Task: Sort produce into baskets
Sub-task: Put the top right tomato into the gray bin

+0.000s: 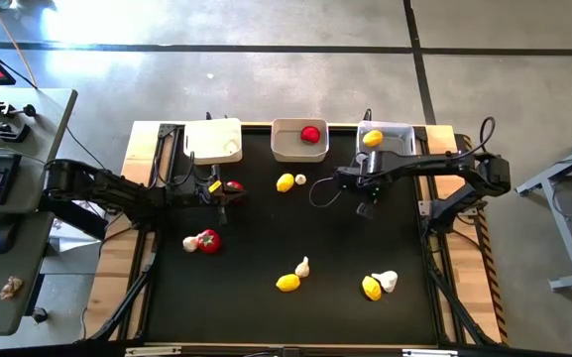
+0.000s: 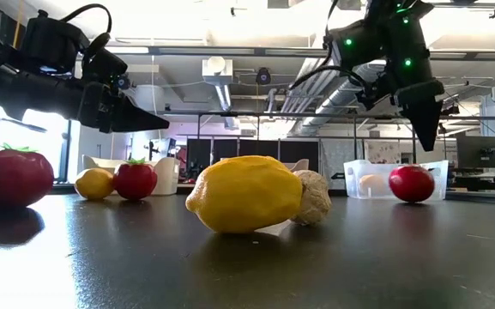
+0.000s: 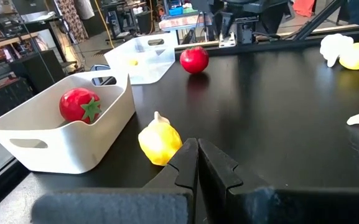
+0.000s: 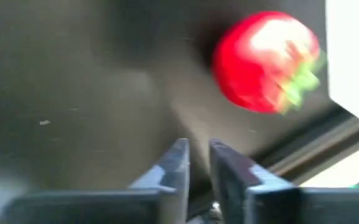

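Both end effectors empty: left (image 1: 222, 203) pinched together, right (image 1: 364, 209) nearly together near tomato (image 4: 266, 61)

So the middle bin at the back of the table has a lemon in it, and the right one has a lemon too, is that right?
Not quite. The middle bin holds a red tomato, not a lemon, as the high view shows. The right bin does hold a lemon.
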